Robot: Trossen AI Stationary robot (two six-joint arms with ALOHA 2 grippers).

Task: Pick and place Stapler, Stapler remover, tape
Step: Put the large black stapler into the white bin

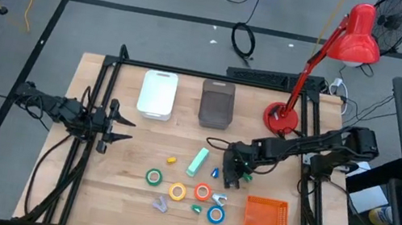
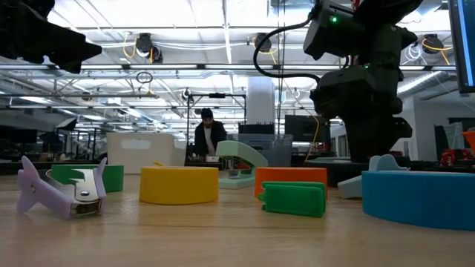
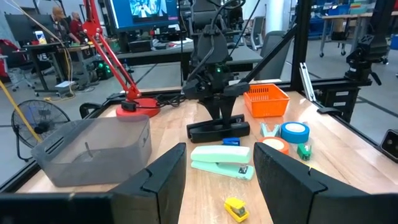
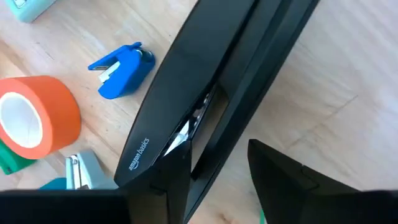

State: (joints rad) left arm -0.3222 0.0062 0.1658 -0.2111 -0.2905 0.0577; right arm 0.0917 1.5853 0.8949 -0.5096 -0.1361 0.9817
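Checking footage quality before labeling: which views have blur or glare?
Low view: near blue tape roll soft, ceiling lights glaring; right wrist view: black stapler fills frame, slightly blurred; high view: evenly lit; left wrist view: mint stapler sharp.

Brightness: even and bright in all views.
Source: rows of ceiling strip lights [image 2: 185, 33] in the low view.
Shadows: soft, short, on the pale wooden surface [image 1: 132, 183].
Focus: nearest purple plastic piece [image 2: 44, 194] slightly soft.
Glare: none strong.
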